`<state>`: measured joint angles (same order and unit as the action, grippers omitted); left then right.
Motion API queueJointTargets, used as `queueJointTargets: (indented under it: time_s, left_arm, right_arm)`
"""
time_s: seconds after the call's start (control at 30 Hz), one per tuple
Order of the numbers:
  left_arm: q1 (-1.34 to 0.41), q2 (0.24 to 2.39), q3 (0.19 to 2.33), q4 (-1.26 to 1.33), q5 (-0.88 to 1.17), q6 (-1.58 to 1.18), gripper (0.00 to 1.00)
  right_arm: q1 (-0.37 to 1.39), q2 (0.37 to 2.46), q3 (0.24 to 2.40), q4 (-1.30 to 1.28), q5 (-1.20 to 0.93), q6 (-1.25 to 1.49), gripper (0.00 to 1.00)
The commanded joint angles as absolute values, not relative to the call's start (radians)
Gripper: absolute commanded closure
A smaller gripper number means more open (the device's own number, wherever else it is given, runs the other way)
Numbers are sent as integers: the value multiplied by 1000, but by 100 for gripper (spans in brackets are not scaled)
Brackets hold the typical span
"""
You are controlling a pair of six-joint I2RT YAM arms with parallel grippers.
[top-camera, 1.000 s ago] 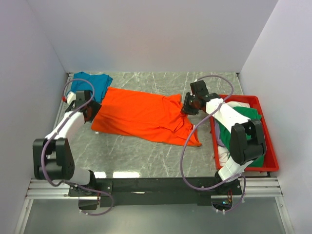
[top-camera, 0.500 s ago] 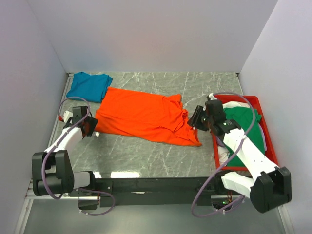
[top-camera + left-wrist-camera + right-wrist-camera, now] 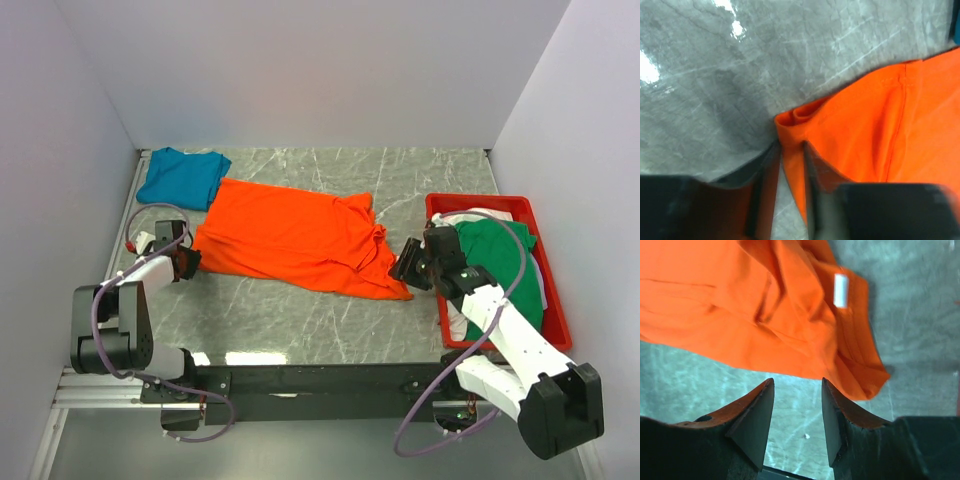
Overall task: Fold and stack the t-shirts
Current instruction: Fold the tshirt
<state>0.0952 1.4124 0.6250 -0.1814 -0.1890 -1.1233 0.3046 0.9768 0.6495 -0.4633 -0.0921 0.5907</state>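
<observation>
**Both arms arrive at the orange t-shirt (image 3: 290, 238)**

The left gripper (image 3: 188, 263) has slid to the shirt's near-left corner. Its jaws are narrowed around the hem, but whether they pinch it is unclear. The right gripper (image 3: 408, 268), spread and empty, has moved beside the near-right corner. The shirt lies flat on the table (image 3: 300, 320).

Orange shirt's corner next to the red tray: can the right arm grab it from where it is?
Probably yes. The right gripper is open and sits just short of the orange shirt near that corner, with only table between them. Nothing lies on the cloth there.
</observation>
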Motion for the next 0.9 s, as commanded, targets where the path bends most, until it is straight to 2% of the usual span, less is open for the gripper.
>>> queueJointTargets:
  time_s: [0.0, 0.13, 0.33, 0.57, 0.63, 0.87]
  left_arm:
    - [98, 1440, 646, -155, -229, -1114, 77]
    - [98, 1448, 667, -175, -259, -1101, 91]
    - [103, 1434, 686, -198, -275, -1101, 99]
    - [101, 1428, 718, -229, -278, -1101, 99]
    - [104, 1428, 735, -245, -282, -1100, 99]
    - [115, 1416, 770, -290, -301, -1085, 99]
  right_arm:
    - [301, 962, 600, -446, -78, 607, 50]
    - [305, 976, 565, -425, -83, 615, 50]
    - [310, 989, 546, -423, -35, 614, 50]
    - [313, 1057, 548, -393, -11, 607, 53]
    - [311, 1066, 551, -390, -9, 606, 56]
    - [313, 1075, 574, -396, -14, 589, 85]
